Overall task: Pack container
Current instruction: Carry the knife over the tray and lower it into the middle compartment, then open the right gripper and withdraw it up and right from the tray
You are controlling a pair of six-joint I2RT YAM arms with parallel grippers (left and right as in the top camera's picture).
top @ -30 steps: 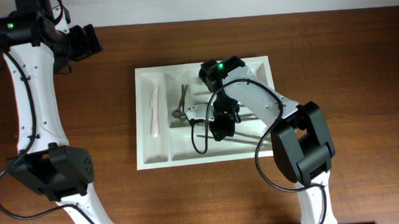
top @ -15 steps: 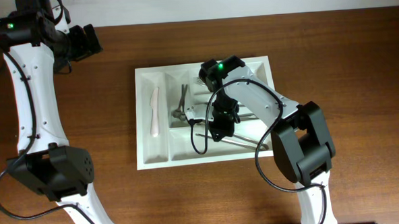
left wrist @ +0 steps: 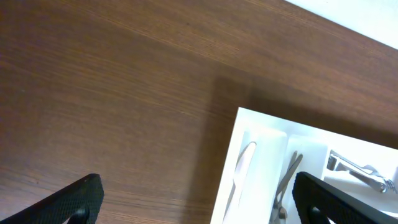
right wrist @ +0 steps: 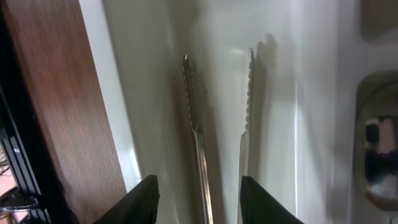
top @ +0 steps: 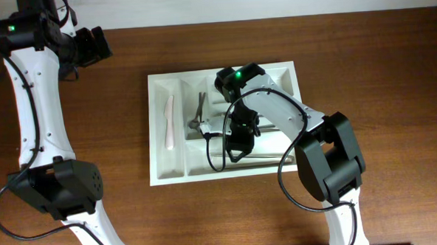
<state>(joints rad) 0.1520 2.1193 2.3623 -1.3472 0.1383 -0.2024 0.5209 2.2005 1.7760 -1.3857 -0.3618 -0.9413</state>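
Note:
The container [top: 159, 140] is a large white compartment tray in the middle of the table. Two metal knives lie along its front wide compartment. My right gripper [top: 238, 140] hangs just over them, open. In the right wrist view the knives [right wrist: 199, 143] show two serrated blades running between my fingertips [right wrist: 144, 193], and the left fingertip stands apart from the nearer knife. My left gripper [top: 100, 45] is open far off at the table's back left, with nothing between its fingers [left wrist: 81, 199].
A pale knife [top: 170, 122] lies in the left narrow compartment and a metal utensil [top: 199, 112] in the narrow one beside it. More metal cutlery [left wrist: 360, 169] sits in a back compartment. Bare brown wood [top: 394, 93] surrounds the tray.
My right gripper's jaws have parted from shut, and a knife now lies flatter along the front compartment. The left arm has not moved.

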